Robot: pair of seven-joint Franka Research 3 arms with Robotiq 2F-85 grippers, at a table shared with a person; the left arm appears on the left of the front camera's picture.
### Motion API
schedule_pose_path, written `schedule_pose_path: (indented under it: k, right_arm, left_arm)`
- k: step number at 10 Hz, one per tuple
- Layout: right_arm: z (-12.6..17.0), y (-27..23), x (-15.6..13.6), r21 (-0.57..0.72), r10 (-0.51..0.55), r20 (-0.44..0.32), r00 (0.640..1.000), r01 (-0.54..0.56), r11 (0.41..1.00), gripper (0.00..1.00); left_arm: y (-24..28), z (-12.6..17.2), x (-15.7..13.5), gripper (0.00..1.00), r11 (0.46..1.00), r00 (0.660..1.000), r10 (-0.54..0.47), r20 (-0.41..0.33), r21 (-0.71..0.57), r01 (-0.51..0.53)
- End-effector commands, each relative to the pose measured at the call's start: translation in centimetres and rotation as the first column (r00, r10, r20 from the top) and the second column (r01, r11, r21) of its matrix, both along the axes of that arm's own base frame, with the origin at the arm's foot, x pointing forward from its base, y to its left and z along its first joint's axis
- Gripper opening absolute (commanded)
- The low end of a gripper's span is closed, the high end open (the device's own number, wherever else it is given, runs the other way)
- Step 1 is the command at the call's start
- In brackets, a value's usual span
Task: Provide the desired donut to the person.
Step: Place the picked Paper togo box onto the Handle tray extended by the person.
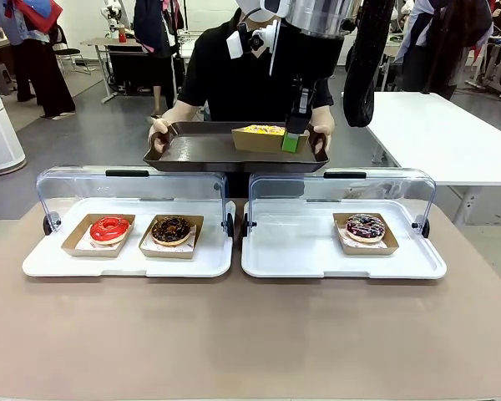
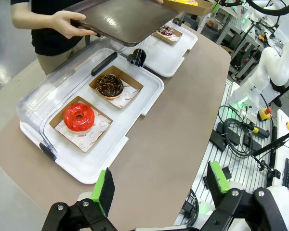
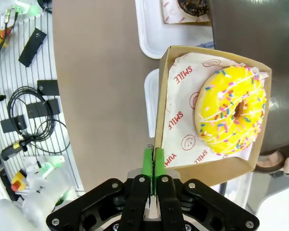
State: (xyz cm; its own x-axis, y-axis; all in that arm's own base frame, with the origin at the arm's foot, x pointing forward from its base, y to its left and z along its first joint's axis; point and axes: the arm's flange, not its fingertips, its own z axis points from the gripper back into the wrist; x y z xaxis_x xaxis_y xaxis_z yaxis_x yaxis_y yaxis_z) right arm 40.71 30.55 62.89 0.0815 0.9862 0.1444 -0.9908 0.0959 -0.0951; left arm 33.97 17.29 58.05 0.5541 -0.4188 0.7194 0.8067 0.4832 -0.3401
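The right gripper (image 1: 290,143) is pinched shut on 1 wall of the box (image 3: 164,110) that carries the yellow donut (image 3: 231,109). It holds the box at the right end of the dark tray (image 1: 196,150), which the person (image 1: 225,83) offers with 2 hands. I cannot tell whether the box's base already sits on the tray. The left gripper (image 2: 161,185) hangs wide open and holds nothing, above the table's (image 2: 183,110) near edge.

The hand-over looks almost complete. The next move calls for settling the box flat on the tray and parting the fingers just enough to free the wall. The gripper should then lift straight away so the box isn't dragged off.
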Motion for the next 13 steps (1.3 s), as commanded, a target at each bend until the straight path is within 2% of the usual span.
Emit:
schedule_pose_path:
  k: [1, 8, 10, 11, 13]
  right_arm:
    - [-0.1, -0.1, -0.3, 0.002, -0.001, -0.004, 1.000, 0.001, 1.000, 0.00]
    - [0.0, 0.0, 0.0, 0.000, 0.000, 0.000, 1.000, 0.000, 1.000, 0.02]
    - [2.3, 1.3, 1.4, 0.042, 0.097, 0.054, 0.994, -0.099, 0.994, 0.02]
    - [3.1, 1.8, 2.6, 0.041, 0.102, 0.080, 0.992, -0.105, 0.994, 0.02]
    - [3.3, 2.4, 5.6, 0.008, 0.099, 0.069, 0.993, -0.099, 0.995, 0.02]
  left_arm:
    - [0.0, 0.1, -0.1, 1.00, 1.000, 1.000, -0.003, 0.006, -0.004, 0.003]
    - [0.0, 0.1, -0.1, 1.00, 1.000, 1.000, -0.003, 0.006, -0.004, 0.003]
    - [0.0, 0.1, -0.1, 1.00, 1.000, 1.000, -0.003, 0.006, -0.004, 0.003]
    - [0.0, 0.1, -0.1, 1.00, 1.000, 1.000, -0.003, 0.006, -0.004, 0.003]
    - [0.0, 0.1, -0.1, 1.00, 1.000, 1.000, -0.003, 0.006, -0.004, 0.003]
